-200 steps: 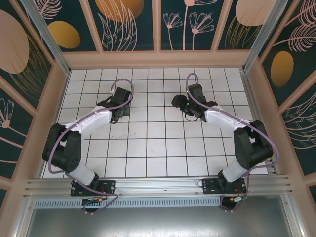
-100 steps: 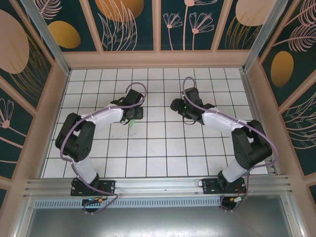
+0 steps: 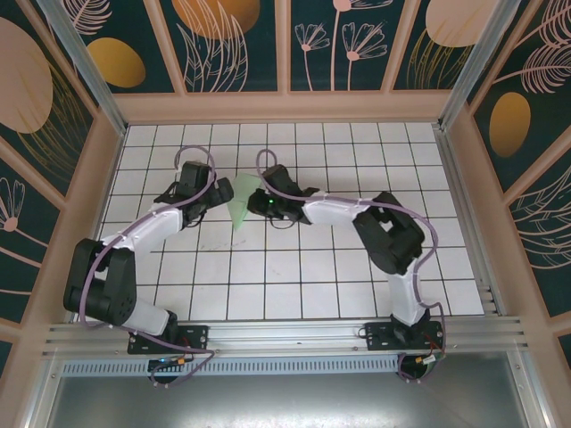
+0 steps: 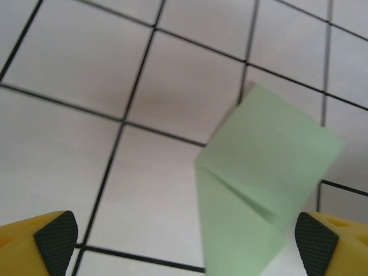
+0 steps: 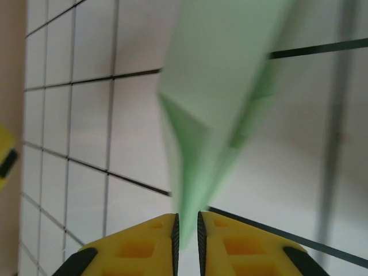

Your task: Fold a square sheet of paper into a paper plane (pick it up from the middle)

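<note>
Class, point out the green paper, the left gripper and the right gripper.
green paper (image 3: 241, 201), top external view, middle of the folded sheet.
left gripper (image 4: 184, 237), left wrist view, midway between its open fingertips.
right gripper (image 5: 187, 230), right wrist view, midway between fingertips pinching the paper.

Item on my feed: left gripper (image 4: 184, 241), yellow fingers with black pads (image 4: 56, 232) spread wide at the lower corners, gripping nothing, above a white black-gridded table (image 4: 69, 69) and one creased pale green paper (image 4: 264, 167) near the right-hand pad.
</note>
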Controlling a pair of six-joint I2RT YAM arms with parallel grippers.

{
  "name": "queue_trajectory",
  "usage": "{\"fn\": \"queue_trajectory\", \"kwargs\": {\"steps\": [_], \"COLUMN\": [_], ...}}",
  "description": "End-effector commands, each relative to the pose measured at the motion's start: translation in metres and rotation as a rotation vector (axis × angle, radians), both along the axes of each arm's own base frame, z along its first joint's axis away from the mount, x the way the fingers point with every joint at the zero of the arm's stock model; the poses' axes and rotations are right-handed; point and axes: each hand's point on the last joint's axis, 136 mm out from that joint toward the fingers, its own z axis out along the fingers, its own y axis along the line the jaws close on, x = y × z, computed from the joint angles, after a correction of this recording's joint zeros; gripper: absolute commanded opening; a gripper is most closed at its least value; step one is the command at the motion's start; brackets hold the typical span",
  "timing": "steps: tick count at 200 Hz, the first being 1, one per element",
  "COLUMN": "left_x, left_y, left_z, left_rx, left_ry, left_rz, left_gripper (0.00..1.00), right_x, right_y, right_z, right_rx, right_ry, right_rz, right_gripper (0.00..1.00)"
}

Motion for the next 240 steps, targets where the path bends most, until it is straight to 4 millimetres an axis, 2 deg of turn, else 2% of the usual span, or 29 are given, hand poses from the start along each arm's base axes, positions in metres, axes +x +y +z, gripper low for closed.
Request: {"fn": "queue_trajectory", "kwargs": {"steps": [1, 22, 50, 90, 110, 128, 157, 179, 189, 199, 220, 240], "left_x": [-0.003, -0.008, -0.013, -0.013, -0.012, -0.011, -0.012, -0.013, -0.012, -0.013, -0.015, -0.018], "left_y": [0.023, 0.032, 0.036, 0.033, 0.027, 0.019, 0.005, -0.007, -0.011, -0.016, -0.028, -0.037], "left_z": [0.0, -0.004, -0.006, -0.005, -0.003, -0.001, 0.002, 0.004, 0.004, 0.005, 0.008, 0.008], "left_rx": [-0.048, -0.046, -0.033, -0.044, -0.059, -0.079, -0.129, -0.188, -0.21, -0.233, -0.301, -0.352], "left_ry": [-0.031, -0.034, -0.025, -0.03, -0.04, -0.052, -0.066, -0.079, -0.083, -0.085, -0.102, -0.106], "left_rz": [0.11, 0.129, 0.14, 0.132, 0.094, 0.042, -0.025, -0.071, -0.083, -0.1, -0.145, -0.172], "left_gripper": [0.99, 0.99, 0.98, 0.98, 0.99, 0.98, 0.98, 0.98, 0.98, 0.99, 0.99, 0.99], "right_x": [0.001, 0.013, 0.029, 0.025, 0.014, -0.008, -0.048, -0.065, -0.066, -0.065, -0.049, -0.038], "right_y": [0.034, 0.045, 0.044, 0.035, 0.021, 0.003, -0.046, -0.071, -0.073, -0.069, -0.055, -0.055], "right_z": [0.005, -0.014, -0.049, -0.072, -0.084, -0.098, -0.111, -0.097, -0.085, -0.063, -0.004, 0.03], "right_rx": [0.054, -0.006, -0.12, -0.216, -0.288, -0.353, -0.479, -0.501, -0.485, -0.43, -0.297, -0.218], "right_ry": [0.023, 0.022, 0.073, 0.102, 0.101, 0.075, -0.04, -0.131, -0.167, -0.211, -0.277, -0.231], "right_rz": [0.06, 0.029, -0.004, 0.035, 0.128, 0.29, 0.562, 0.7, 0.733, 0.738, 0.589, 0.371], "right_gripper": [0.18, 0.18, 0.17, 0.17, 0.18, 0.18, 0.19, 0.19, 0.19, 0.21, 0.27, 0.32]}}
